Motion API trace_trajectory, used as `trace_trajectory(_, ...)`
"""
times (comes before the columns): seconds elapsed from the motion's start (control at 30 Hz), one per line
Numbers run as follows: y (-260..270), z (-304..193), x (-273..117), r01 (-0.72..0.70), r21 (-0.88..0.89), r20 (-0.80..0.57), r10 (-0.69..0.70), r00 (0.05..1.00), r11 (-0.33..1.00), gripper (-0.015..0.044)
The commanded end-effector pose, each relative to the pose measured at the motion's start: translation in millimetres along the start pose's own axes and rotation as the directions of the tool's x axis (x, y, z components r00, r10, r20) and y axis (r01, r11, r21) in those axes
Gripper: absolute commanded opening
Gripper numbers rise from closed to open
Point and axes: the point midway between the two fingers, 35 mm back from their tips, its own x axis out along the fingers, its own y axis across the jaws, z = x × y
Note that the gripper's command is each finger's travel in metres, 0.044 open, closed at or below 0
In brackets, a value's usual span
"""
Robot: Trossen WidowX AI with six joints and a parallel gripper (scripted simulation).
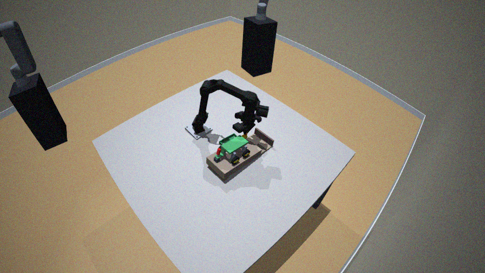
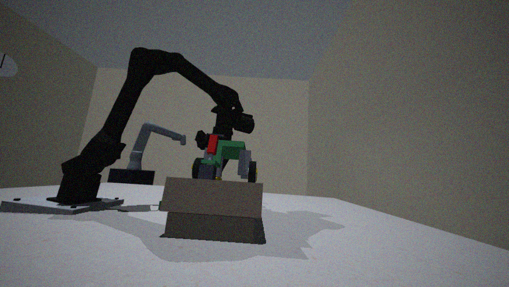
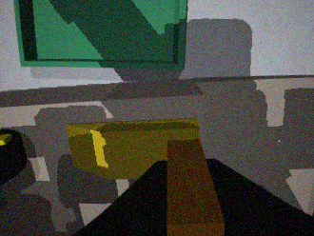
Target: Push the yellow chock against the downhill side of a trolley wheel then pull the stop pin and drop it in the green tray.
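My gripper (image 1: 244, 133) (image 3: 185, 170) is shut on the orange handle of the yellow chock (image 1: 244, 136) (image 3: 128, 149), low over the ramp (image 1: 220, 168) (image 2: 213, 196) on the trolley's downhill side. In the wrist view a gap shows between the chock's left end and a black trolley wheel (image 3: 10, 157); whether the chock touches the ramp I cannot tell. The green-topped trolley (image 1: 233, 144) (image 2: 233, 144) stands upright on the ramp. The red-headed stop pin (image 1: 219, 151) (image 2: 212, 144) stands at its uphill end. The trolley partly hides the fingers in the exterior view.
The green tray (image 1: 227, 137) (image 3: 102, 64) lies beside the ramp, on the arm's base side. A raised end board (image 1: 264, 137) closes the ramp's low end. The arm's base plate (image 1: 190, 130) (image 2: 35, 207) is on the table behind the tray. Arms on black pedestals stand beyond the table.
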Motion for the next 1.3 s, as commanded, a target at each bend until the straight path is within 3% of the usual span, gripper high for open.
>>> trace_trajectory(0.0,1.7,0.4,8.8,-0.006,-0.006,0.001,0.006,1.000,1.000,0.0000)
trace_trajectory(1.27,34.1,-2.2,4.7,-0.009,-0.006,0.001,0.009,1.000,1.000,0.0000)
